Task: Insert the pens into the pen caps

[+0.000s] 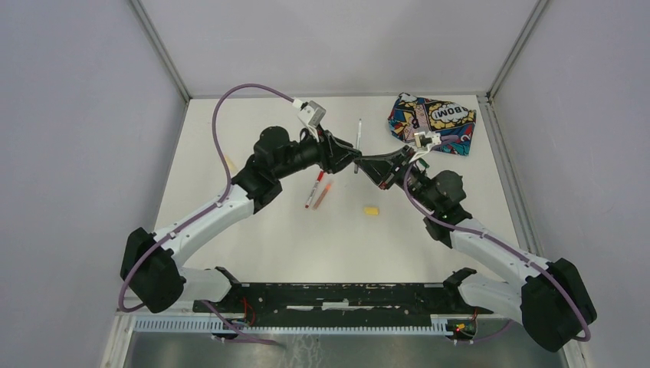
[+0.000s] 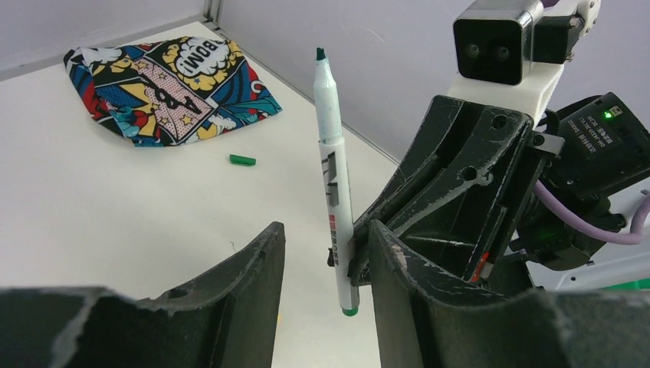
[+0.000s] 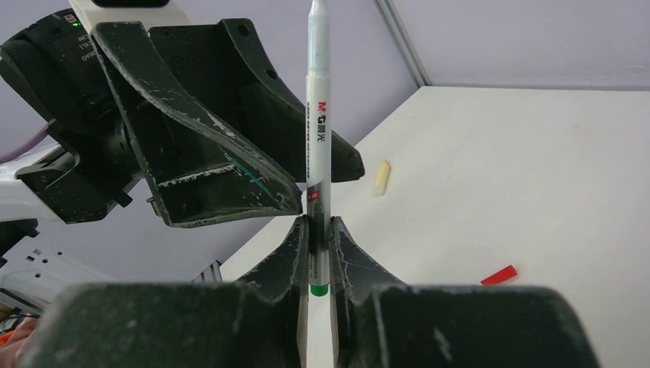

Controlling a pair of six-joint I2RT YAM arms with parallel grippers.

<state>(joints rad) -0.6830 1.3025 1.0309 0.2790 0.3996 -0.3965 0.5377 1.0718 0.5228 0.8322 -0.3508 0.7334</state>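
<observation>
My right gripper (image 3: pixel 318 224) is shut on the lower barrel of a whitish pen (image 3: pixel 318 115) with a green end, holding it upright above the table (image 1: pixel 253 245). My left gripper (image 2: pixel 323 230) is open, its fingers on either side of that same pen (image 2: pixel 331 153), which stands close to the right-hand finger (image 2: pixel 383 245). From above, the two grippers (image 1: pixel 351 155) (image 1: pixel 368 163) meet at mid-table around the pen (image 1: pixel 358 136). A red-ended pen (image 1: pixel 313 188) and an orange pen (image 1: pixel 323 192) lie side by side. A green cap (image 2: pixel 242 159), a red cap (image 3: pixel 498 274) and a yellow cap (image 1: pixel 371 210) lie loose.
The comic-print pouch (image 1: pixel 431 123) lies at the back right, just beyond the right wrist. A short pale yellow piece (image 3: pixel 381 178) rests on the table past the left gripper. Grey walls close in the table on three sides.
</observation>
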